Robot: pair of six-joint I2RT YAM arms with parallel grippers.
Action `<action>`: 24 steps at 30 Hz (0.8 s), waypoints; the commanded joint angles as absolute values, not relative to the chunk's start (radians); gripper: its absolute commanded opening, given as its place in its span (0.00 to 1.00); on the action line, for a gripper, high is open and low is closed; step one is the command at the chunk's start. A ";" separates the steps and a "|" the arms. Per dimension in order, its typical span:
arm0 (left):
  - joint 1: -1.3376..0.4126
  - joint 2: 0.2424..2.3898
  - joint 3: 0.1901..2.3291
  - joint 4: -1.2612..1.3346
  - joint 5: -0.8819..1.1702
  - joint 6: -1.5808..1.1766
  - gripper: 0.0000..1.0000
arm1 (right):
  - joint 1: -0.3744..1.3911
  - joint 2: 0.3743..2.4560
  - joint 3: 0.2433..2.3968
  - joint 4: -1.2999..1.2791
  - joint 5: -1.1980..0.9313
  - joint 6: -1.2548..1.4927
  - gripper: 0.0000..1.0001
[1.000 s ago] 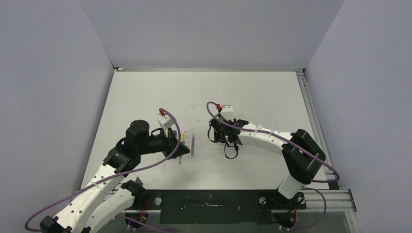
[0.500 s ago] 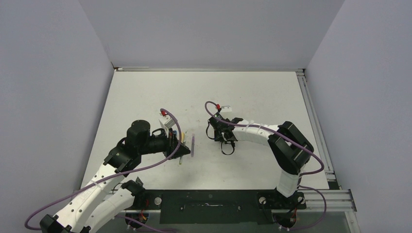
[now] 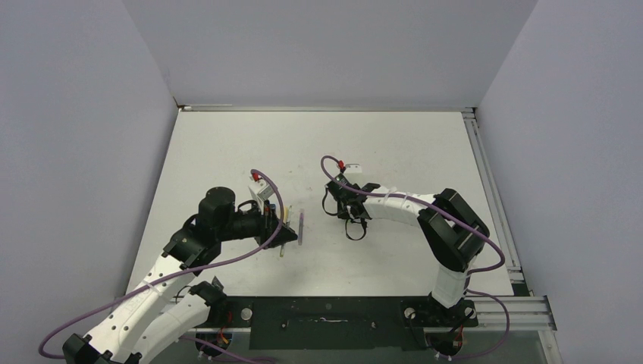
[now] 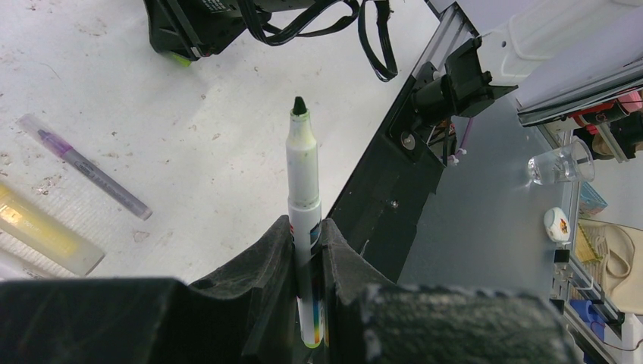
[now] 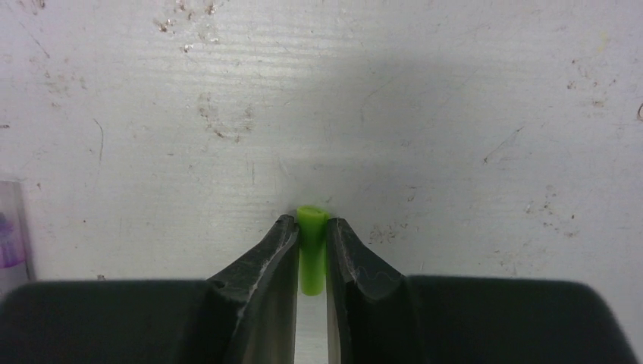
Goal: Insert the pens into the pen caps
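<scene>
Two grips: left end effector (image 4: 307,229) clamped on pen (image 4: 302,159), long axis toward 12 o'clock in left wrist view; right end effector (image 5: 311,227) pinched on green cap (image 5: 312,218) low at table (image 5: 455,114), near 10 o'clock from pen tip. Calls for lining cap's bore with that axis.

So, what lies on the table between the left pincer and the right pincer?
The thin purple pen lies between the left pincer and the right pincer, nearer the left; the top view shows it.
</scene>
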State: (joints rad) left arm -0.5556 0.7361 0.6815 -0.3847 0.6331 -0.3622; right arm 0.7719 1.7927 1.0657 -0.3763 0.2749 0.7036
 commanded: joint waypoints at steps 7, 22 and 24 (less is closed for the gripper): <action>-0.561 0.740 0.698 -0.352 0.628 -0.382 0.00 | 0.762 1.724 1.036 -0.359 0.275 0.689 0.05; -0.568 0.751 0.659 -0.133 0.676 -0.502 0.00 | 0.832 1.383 1.048 -0.366 0.211 0.658 0.05; -0.569 0.750 0.650 -0.085 0.686 -0.533 0.00 | 0.855 1.333 1.047 -0.339 0.217 0.651 0.05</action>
